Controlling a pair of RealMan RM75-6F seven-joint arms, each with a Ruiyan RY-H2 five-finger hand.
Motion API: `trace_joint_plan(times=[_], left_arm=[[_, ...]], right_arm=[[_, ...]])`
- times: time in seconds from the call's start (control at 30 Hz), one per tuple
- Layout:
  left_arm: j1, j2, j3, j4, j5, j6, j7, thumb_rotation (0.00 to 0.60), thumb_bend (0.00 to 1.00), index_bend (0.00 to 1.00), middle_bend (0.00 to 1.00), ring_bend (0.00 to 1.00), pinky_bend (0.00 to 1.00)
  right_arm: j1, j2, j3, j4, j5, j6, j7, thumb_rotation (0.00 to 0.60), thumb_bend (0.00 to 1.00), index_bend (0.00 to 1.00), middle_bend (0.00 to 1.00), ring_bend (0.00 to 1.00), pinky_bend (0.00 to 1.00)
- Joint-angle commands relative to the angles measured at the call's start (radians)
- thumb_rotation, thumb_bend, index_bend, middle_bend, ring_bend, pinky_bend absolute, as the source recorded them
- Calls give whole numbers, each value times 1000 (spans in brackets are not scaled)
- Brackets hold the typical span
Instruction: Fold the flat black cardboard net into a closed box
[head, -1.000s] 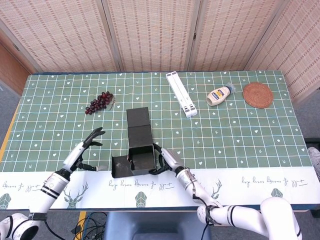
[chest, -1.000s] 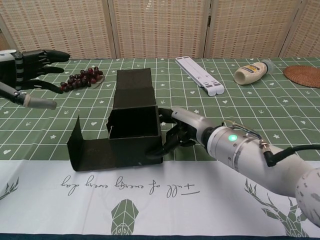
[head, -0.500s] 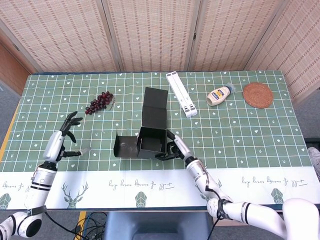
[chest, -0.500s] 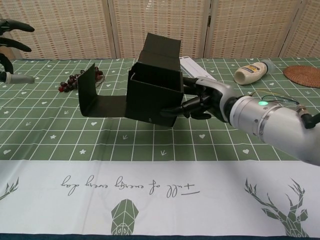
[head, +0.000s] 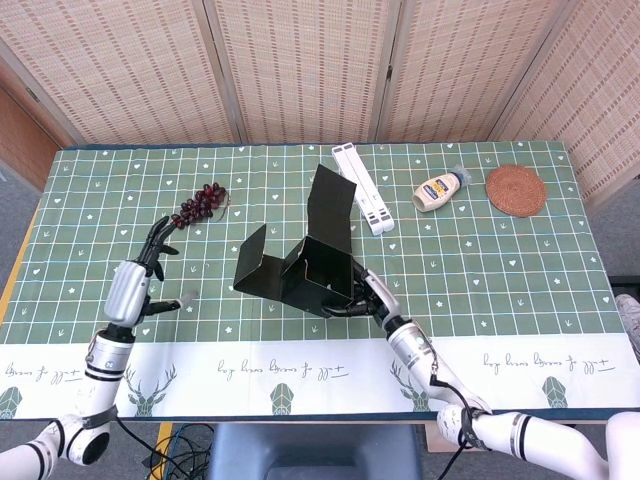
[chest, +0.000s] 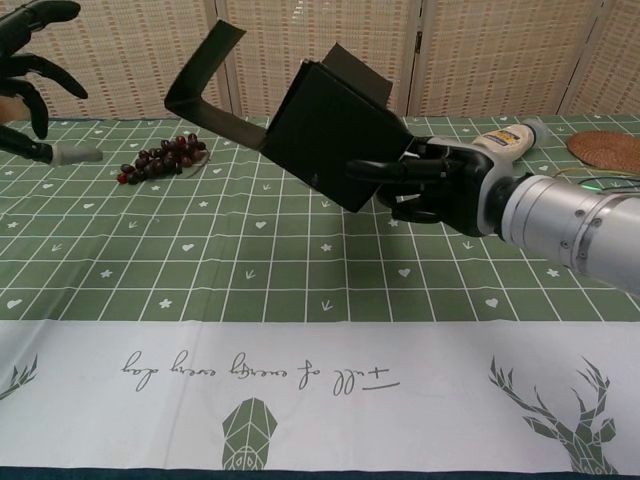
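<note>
- I have the right hand (chest: 430, 185) gripping the partly folded black cardboard box (head: 305, 262) at its right side, fingers wrapped on the panel edge.
- The box is raised off the counter (head: 500, 280) and tilted; one flap (chest: 205, 75) points up and left, and another long flap (head: 330, 205) rises toward the far side.
- In the head view the box sits over the middle of the green checked cloth.
- My left hand (head: 140, 280) hangs well apart to the left, fingers spread wide, holding nothing.
- A bunch of dark grapes (head: 198, 204) lies behind the left hand.
- A white folded stand (head: 362, 187), a mayonnaise bottle (head: 440, 190) and a round woven coaster (head: 516, 190) lie along the far right.
</note>
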Motion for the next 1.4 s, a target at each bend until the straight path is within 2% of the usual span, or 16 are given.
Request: trace_joint_plan(times=[0.03,0.5,0.77,0.97,1.07,1.2,1.4], left_arm=[[-24,-37,-10,21,26,28,27,600,95,0,0,338,620],[-85,-123,-26,43,108,111,16,600,95,0,0,338,627],[-107,-116,-25,29,124,116,-10,600,95,0,0,338,627],[-117,-91,-5,8,148,109,4,600,95,16,0,338,627],[-122,-85,1,2,160,113,7,600,95,53,0,338,627],[-137,-82,13,30,199,127,23,600,95,166,14,365,643],[-169,-72,27,83,250,139,43,600,95,337,183,463,697]], right_arm=[[-8,6,-8,-10,-23,1,24,600,240,256,365,749,1000],[17,-15,-28,-5,-51,12,51,600,241,261,367,749,1000],[32,-16,-47,-6,-52,15,22,600,241,262,371,749,1000],[56,-13,-58,-3,-55,3,-23,600,241,265,374,749,1000],[68,-14,-59,-1,-50,-3,-41,600,241,266,376,749,1000],[81,-12,-55,-5,-43,-6,-54,600,241,270,377,750,1000],[93,-8,-57,-7,-48,0,-79,600,245,270,381,758,1000]])
